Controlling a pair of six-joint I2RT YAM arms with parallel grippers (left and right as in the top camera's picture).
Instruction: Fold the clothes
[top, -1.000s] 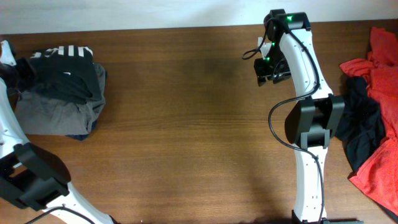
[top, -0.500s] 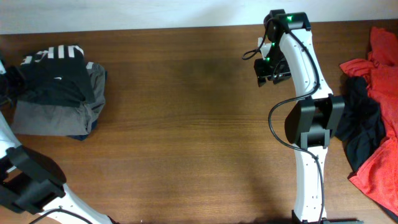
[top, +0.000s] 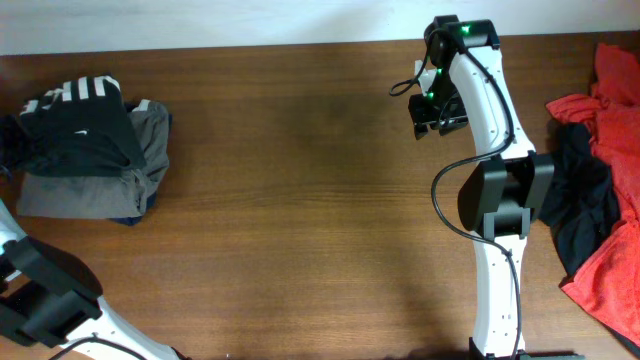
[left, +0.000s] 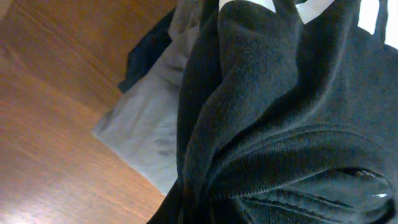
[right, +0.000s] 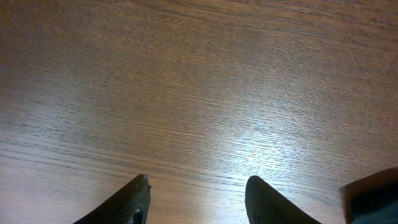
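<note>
The black top (top: 85, 140) was stacked on a grey garment (top: 70, 195) at the table's (top: 300, 220) left end. The left gripper, hidden in cloth, was judged pinched on it. The right gripper (right: 198, 186) was held spread and empty above the table, out of the way.

- The table (top: 300, 200) is showing brown wood, smooth, its fine grain catching a soft sheen under my right gripper (right: 198, 180).
- That gripper's fingers (right: 138, 202) are looking dark and matt.
- At the table's left edge the black top (left: 280, 93) is showing matt, fuzzy fleece cloth with a ribbed band; its white lettering (top: 75, 92) is looking flat.
- The grey garment (left: 146, 134) beneath is looking thinner, smoother and matt.
- At the right edge the red garment (top: 610, 270) and the plain black garment (top: 580, 200) are lying as soft, matt, crumpled cloth.
- My right arm (top: 495, 290) is showing a smooth white shell with black joints.
</note>
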